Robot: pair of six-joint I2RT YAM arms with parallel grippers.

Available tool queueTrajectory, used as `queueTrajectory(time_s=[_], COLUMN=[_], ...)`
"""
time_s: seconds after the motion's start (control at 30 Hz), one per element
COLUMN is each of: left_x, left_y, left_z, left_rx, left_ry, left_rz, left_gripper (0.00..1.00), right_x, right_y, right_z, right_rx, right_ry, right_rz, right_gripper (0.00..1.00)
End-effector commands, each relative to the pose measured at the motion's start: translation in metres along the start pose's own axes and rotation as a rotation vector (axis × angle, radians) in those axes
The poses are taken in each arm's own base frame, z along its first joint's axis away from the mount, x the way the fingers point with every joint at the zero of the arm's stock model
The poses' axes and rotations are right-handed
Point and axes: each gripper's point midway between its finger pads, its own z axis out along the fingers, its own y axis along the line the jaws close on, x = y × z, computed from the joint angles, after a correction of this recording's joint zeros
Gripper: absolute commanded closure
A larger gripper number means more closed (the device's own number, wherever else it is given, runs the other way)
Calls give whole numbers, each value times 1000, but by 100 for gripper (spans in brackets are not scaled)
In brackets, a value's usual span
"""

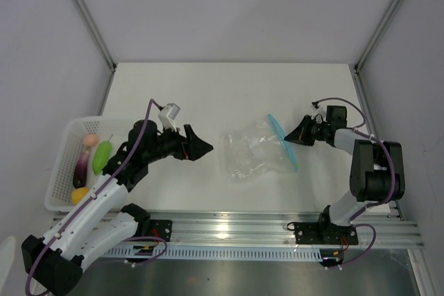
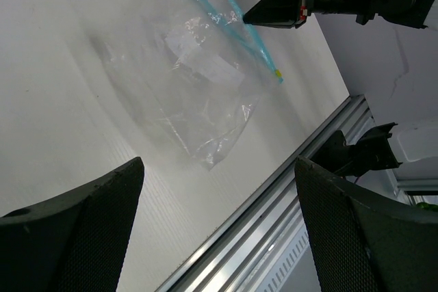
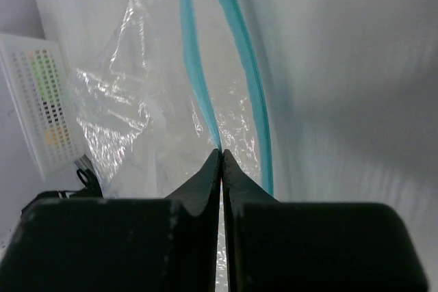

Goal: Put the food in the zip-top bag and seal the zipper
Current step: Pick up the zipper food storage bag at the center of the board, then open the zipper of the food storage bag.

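Our right gripper is clamped on just one lip of the zipper, so we judge that the thin strip could slip free, or the light zip-top bag could drag across the table if we pull. The bag lies mid-table, crinkled, clear and seemingly empty, its mouth parted. Our left gripper gapes wide, holding nothing, while the food sits in the white basket at far left

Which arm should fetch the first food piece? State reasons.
Left. The left gripper is open and empty, on the basket side, where the food lies; the right gripper is shut on the zipper.
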Motion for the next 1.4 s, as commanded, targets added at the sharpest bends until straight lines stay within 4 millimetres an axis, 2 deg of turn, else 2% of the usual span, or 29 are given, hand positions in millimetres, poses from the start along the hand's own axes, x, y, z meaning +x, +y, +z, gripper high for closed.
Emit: queueTrajectory(time_s=[0.0,0.13,0.17,0.23,0.27,0.4,0.6,0.67,0.83,1.03,1.13,1.37], left_x=[-18,-21,-28,-23,-24,-26,-25,-23,-23,-11,-8,1], left_y=[-19,-23,-30,-31,-33,-42,-47,-43,-45,-33,-25,-11], left_z=[-4,-3,-5,-1,-1,2,4,6,12,20,21,15], left_rx=[54,53,65,54,56,65,36,6,-27,-110,-148,-225], left_ry=[-31,-15,-18,19,24,32,54,61,69,130,140,172], left_rz=[12,-11,-13,-34,-38,-54,-69,-83,-118,-131,-122,-94], left_gripper=[9,15,16,19,20,23,26,26,26,25,25,25], right_x=[5,12,26,27,38,41,55,63,103,135,145,145], right_y=[25,68,85,105,123,172,225,232,252,270,281,295], right_z=[8,12,15,11,13,2,-16,-15,-2,8,8,0], right_rx=[-119,-181,-186,-155,-172,-157,-194,-206,-228,-243,-249,-249], right_ry=[30,37,77,50,65,4,-43,-35,32,62,59,12], right_rz=[-43,-168,-213,-280,-331,-463,-585,-605,-694,-751,-778,-798], right_gripper=[100,100,100,100,100,100,100,100,100,100,100,100])
